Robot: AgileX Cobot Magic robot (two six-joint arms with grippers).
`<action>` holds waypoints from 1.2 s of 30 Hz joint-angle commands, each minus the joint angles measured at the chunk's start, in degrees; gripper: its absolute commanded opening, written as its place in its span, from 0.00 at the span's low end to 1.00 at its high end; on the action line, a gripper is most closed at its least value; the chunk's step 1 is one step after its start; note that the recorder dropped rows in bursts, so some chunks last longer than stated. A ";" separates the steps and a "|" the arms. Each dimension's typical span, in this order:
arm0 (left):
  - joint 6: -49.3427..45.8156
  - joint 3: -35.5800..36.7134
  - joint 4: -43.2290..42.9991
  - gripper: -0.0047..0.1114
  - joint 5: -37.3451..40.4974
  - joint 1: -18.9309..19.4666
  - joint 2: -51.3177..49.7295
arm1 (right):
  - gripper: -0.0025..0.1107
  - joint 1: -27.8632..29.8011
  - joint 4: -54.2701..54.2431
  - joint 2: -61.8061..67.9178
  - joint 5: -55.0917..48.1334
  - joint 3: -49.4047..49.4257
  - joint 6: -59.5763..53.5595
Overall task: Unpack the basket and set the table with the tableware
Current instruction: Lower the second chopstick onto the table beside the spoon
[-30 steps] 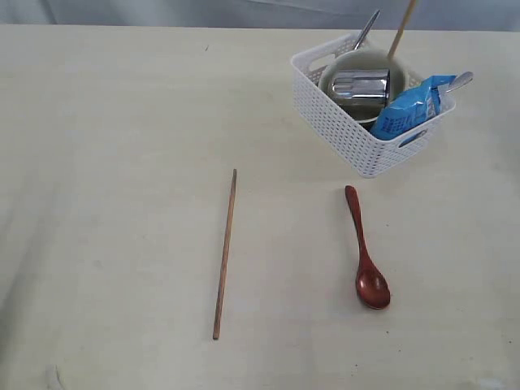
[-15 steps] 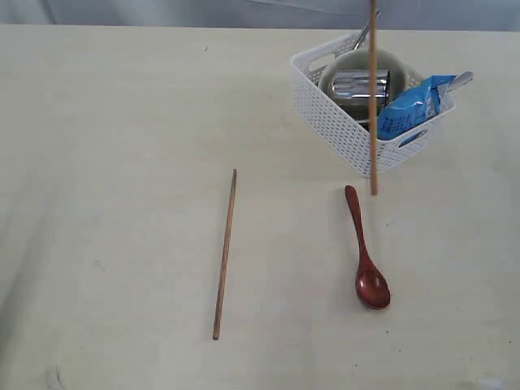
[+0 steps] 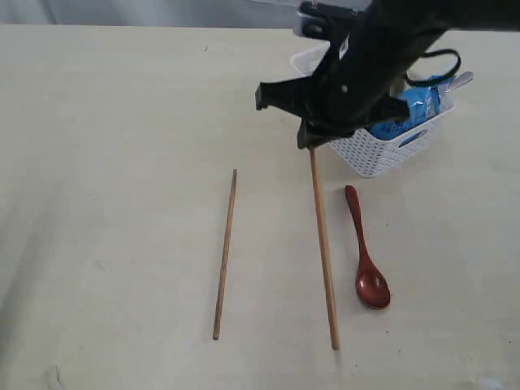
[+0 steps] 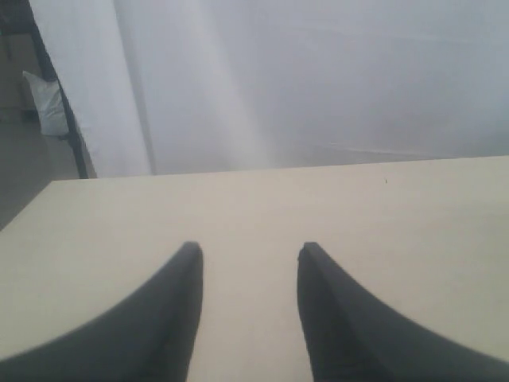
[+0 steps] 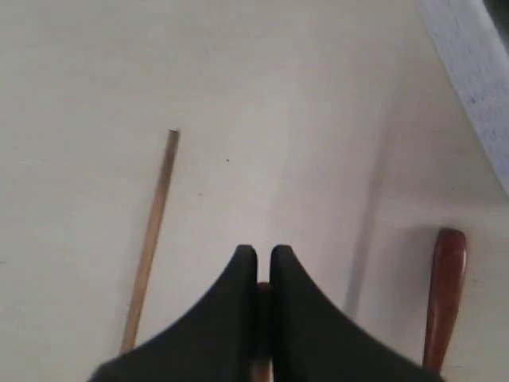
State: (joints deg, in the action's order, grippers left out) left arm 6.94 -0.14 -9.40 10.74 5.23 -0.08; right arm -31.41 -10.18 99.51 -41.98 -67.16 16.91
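Presently: right gripper (image 3: 311,140) pinching second chopstick (image 3: 323,252) by its far end.
Stick runs between loose chopstick (image 3: 225,253) and wooden spoon (image 3: 367,252), both flat on the table (image 3: 122,122); white basket (image 3: 366,154) just past the gripper; left gripper (image 4: 248,259) spread over the table.

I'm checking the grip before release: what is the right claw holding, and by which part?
The right claw pinches a thin wooden chopstick by its end nearest the white perforated plastic basket.

Table (image 3: 106,203) L side free; R arm (image 3: 366,65) over basket (image 3: 370,156); held chopstick (image 3: 323,252), spoon (image 3: 370,272) beside
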 commanded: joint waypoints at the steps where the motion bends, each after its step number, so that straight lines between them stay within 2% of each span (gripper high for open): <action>1: 0.27 0.14 0.28 0.37 -0.35 -0.46 0.08 | 0.02 -0.04 1.43 -0.34 6.83 6.04 2.39; 20: 0.27 0.14 0.28 0.37 -0.35 -0.46 0.08 | 0.02 -0.04 3.35 9.63 11.92 8.27 4.75; 26: 0.27 0.14 0.28 0.37 -0.35 -0.46 0.08 | 0.02 -0.04 5.21 9.87 12.16 8.27 4.77; 36: 0.27 0.14 0.28 0.37 -0.35 -0.46 0.08 | 0.02 -0.04 7.50 9.87 18.13 8.27 4.89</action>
State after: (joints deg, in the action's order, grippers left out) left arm 6.94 -0.14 -9.40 10.74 5.23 -0.08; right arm -31.41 -4.82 109.46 -25.82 -59.02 21.66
